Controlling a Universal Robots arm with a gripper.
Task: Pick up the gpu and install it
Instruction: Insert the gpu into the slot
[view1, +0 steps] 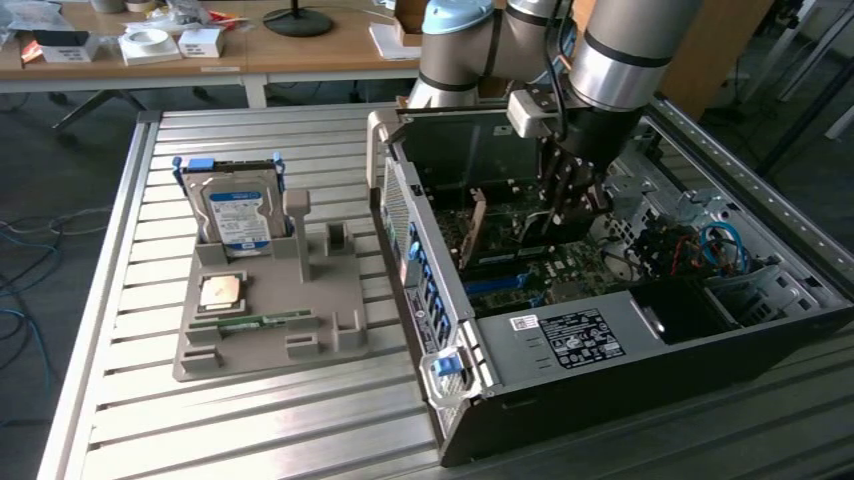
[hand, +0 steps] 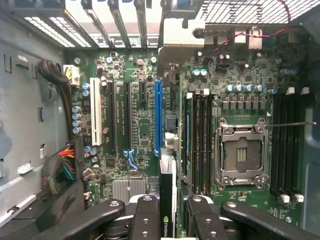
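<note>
Near the blue slot (hand: 158, 117), the partly closed jaws are gripping the gpu (hand: 167, 192) edge-on, picked up but seemingly not yet seated.

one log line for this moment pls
stage: install | gripper: shut on gpu | gpu pose: edge-on over motherboard, beside blue slot | place: inside open case | seated: cannot tell

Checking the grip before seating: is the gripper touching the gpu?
Touching. The wrist view shows the gpu edge-on between the fingers of the gripper, which press against both its faces.
</note>
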